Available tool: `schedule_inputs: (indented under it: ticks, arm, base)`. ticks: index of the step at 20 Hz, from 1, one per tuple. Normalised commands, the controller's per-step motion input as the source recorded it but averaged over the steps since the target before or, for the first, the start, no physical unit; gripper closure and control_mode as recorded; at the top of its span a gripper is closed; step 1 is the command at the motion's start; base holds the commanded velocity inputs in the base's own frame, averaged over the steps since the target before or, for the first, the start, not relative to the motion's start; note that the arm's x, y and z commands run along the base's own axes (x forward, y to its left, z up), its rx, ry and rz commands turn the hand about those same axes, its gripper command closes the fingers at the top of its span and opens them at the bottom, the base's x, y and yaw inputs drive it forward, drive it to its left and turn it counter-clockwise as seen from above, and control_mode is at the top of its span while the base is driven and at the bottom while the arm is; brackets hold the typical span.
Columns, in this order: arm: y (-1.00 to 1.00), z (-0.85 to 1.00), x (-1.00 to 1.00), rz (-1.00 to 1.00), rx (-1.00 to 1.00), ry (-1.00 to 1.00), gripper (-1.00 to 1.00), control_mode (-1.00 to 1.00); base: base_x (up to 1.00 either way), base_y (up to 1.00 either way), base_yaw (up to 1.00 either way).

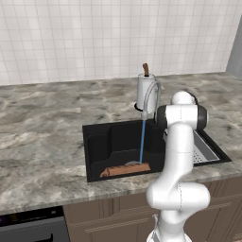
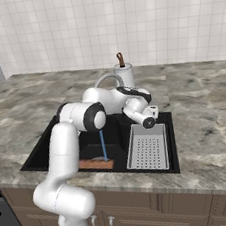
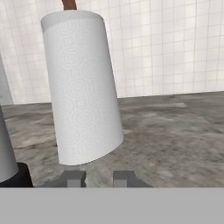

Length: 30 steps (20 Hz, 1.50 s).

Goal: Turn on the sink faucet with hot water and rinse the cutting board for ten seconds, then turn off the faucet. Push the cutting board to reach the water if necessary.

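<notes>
Cutting board point(image 1: 125, 169): lies flat on the sink floor at the front wall, under the stream.
Water point(image 1: 142, 142): a thin blue line running from the spout onto the board.
Faucet point(image 1: 150, 98): grey arch at the back rim, reaching over the basin.
Sink point(image 1: 97, 151): black basin set in the marble table point(image 1: 42, 142); grey holed tray point(image 2: 149, 148) on its right side.
Paper roll point(image 3: 81, 87): white, upright, just behind the faucet.
Fingers point(image 3: 100, 178): a narrow gap, holding nothing, pointed at the roll.
</notes>
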Motion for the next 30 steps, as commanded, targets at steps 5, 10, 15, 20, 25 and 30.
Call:
schedule_inputs:
  ticks: [5, 10, 15, 20, 25, 30]
  arm:
    - [-0.35, 0.0, -0.31, -0.03, 0.0, 0.0, 1.0, -1.0]
    - [-0.5, 0.0, -0.44, -0.02, 0.0, 0.0, 1.0, -1.0]
    - [-0.42, 0.0, -0.23, 0.0, 0.0, 0.0, 1.0, -1.0]
    - [-0.3, 0.0, -0.16, 0.0, 0.0, 0.0, 1.0, -1.0]
    - [-0.05, 0.0, -0.02, 0.0, 0.0, 0.0, 1.0, -1.0]
    - [0.0, 0.0, 0.0, 0.03, 0.0, 0.0, 1.0, -1.0]
  base:
    - [0.0, 0.0, 0.0]
    - [0.0, 0.0, 0.0]
    - [0.0, 0.0, 0.0]
    - [0.0, 0.0, 0.0]
    - [0.0, 0.0, 0.0]
    - [0.0, 0.0, 0.0]
